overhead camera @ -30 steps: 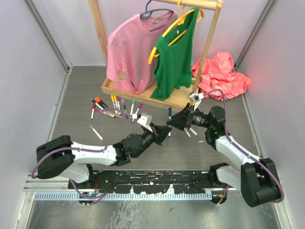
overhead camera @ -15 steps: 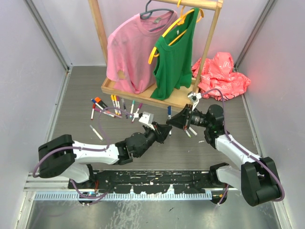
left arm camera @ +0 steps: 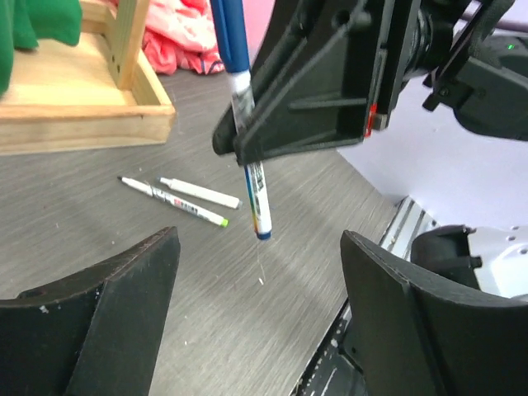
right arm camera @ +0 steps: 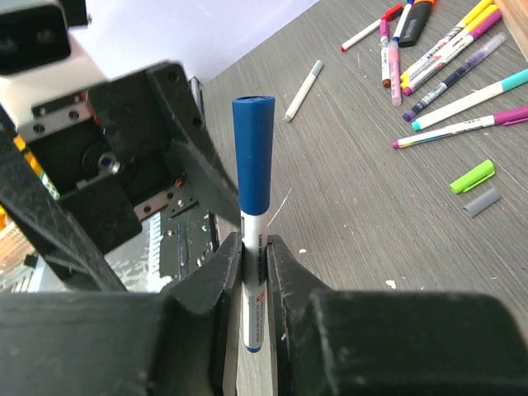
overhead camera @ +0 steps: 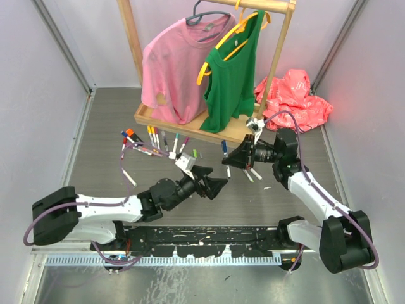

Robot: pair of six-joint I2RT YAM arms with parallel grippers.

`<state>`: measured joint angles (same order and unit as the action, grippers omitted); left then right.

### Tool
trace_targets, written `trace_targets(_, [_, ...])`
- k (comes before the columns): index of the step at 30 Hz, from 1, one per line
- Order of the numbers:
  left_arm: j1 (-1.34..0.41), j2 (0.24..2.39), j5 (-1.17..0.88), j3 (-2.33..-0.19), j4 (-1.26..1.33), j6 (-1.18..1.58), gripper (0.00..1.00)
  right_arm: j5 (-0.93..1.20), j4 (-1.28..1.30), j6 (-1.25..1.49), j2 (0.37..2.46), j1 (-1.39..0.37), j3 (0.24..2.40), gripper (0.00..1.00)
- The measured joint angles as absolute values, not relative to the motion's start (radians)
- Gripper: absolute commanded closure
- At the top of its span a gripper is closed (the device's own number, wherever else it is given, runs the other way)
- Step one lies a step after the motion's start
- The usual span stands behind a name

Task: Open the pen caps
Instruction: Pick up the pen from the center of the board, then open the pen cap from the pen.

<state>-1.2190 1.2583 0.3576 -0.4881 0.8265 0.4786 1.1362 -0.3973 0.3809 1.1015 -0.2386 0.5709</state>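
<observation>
My right gripper [right arm camera: 252, 276] is shut on the white barrel of a marker [right arm camera: 252, 297] that stands upright, its blue pen cap [right arm camera: 252, 157] still on and above the fingers. From above, the right gripper [overhead camera: 230, 159] holds this marker [overhead camera: 224, 151] well above the table. My left gripper [overhead camera: 214, 185] hangs open below and left of it, apart from it. In the left wrist view the open left gripper [left arm camera: 260, 322] holds nothing, and the marker [left arm camera: 257, 198] hangs beyond it. Two loose pen caps, green [right arm camera: 472, 176] and grey [right arm camera: 481, 202], lie on the table.
Several capped markers [overhead camera: 152, 139] lie left of centre and two uncapped ones beneath the right gripper. Behind stands a wooden clothes rack [overhead camera: 171, 120] with a pink shirt [overhead camera: 174, 69] and a green top [overhead camera: 234, 69]. A red bag [overhead camera: 294, 95] lies at back right.
My left gripper has opened, let go of the marker and drawn back toward the near left. My right gripper has shut on the marker and keeps it.
</observation>
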Motion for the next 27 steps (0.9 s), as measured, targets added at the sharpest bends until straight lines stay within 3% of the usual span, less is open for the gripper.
trace_targets(3, [-1.150,1.223,0.241,-0.478,0.825,0.494,0.14,1.163,-0.322,0.312,1.112,-0.238,0.603,0.99])
trace_targets(6, [-1.056,1.203,0.123,-0.478,0.826,0.538,0.00,1.188,-0.249,0.245,1.128,-0.238,0.623,0.99])
trace_targets(11, [-0.912,1.201,-0.065,-0.479,0.847,0.682,0.01,1.220,-0.148,0.155,1.149,-0.238,0.636,0.99])
trace_targets(17, [-0.788,1.335,-0.261,-0.542,0.986,0.883,0.10,1.251,-0.105,0.105,1.153,-0.238,0.637,0.99])
trace_targets(22, [-0.776,1.479,-0.331,-0.597,1.077,0.990,0.27,1.267,-0.089,0.084,1.153,-0.238,0.637,0.99])
trace_targets(27, [-0.776,1.607,-0.374,-0.627,1.196,1.069,0.35,1.276,-0.080,0.080,1.153,-0.238,0.637,0.99])
